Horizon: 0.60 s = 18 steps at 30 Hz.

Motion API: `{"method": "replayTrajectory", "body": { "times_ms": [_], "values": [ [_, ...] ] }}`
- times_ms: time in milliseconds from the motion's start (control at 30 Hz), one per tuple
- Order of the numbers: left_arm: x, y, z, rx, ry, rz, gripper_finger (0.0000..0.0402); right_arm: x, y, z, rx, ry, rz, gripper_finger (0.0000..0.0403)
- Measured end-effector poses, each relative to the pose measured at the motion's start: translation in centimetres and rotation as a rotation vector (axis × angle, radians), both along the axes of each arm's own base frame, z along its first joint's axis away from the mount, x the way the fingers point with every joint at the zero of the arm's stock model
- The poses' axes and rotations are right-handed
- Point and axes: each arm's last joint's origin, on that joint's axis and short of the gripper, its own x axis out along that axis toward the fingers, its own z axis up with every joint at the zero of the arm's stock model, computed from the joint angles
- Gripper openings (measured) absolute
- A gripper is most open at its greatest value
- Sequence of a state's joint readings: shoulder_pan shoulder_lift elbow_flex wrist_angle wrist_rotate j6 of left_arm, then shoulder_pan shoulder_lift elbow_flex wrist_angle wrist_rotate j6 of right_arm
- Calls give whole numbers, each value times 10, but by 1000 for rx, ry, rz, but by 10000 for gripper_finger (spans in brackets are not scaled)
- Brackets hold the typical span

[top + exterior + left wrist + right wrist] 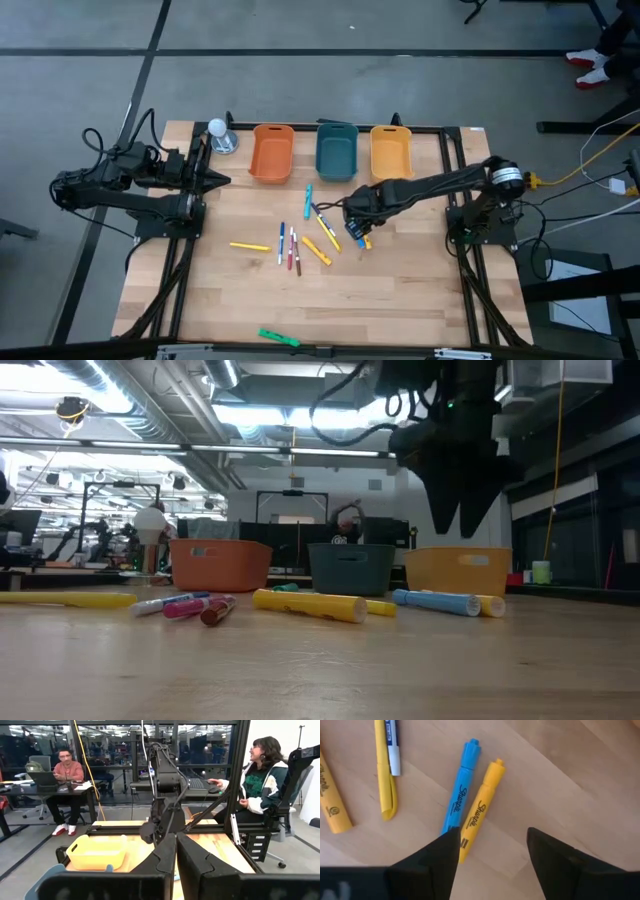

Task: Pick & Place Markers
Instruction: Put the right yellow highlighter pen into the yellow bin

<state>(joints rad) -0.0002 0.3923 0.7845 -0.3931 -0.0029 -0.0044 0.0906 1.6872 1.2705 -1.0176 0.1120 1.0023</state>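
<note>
Now the right gripper (490, 857), two dark tapered fingers spread wide with nothing between them, is hung point-down over the right end of the scattered markers, a stance that is judged to suit either a fresh release or a descent onto the next stick. Just beyond its fingertips a blue plastic highlighter (461, 787) and an orange-yellow plastic highlighter (481, 811) are laid side by side, touching along their lengths, flat on the pale wooden table (580, 775); the pairing is likely to make a clean single pick awkward. Farther left a slim yellow marker (384, 767) and a white-bodied marker with a blue band (393, 745) are seen, also flat. From above, the loose markers (292, 247) are spread across the table's middle, none yet visible inside the three bins lined along the far edge: a burnt-orange plastic bin (271, 153), a teal plastic bin (336, 151) and a yellow plastic bin (391, 151), presumably set there as drop targets. The left gripper (222, 181) is parked at the left side, fingers pressed together, empty
</note>
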Motion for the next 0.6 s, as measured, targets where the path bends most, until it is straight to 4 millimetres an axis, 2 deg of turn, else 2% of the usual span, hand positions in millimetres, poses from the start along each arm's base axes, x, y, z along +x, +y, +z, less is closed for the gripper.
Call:
{"method": "replayTrajectory", "body": {
  "times_ms": [600],
  "values": [
    [0, 0, 0, 0, 0, 0, 8, 14, -17, -24, -4, 37, -50, 230]
  ]
}}
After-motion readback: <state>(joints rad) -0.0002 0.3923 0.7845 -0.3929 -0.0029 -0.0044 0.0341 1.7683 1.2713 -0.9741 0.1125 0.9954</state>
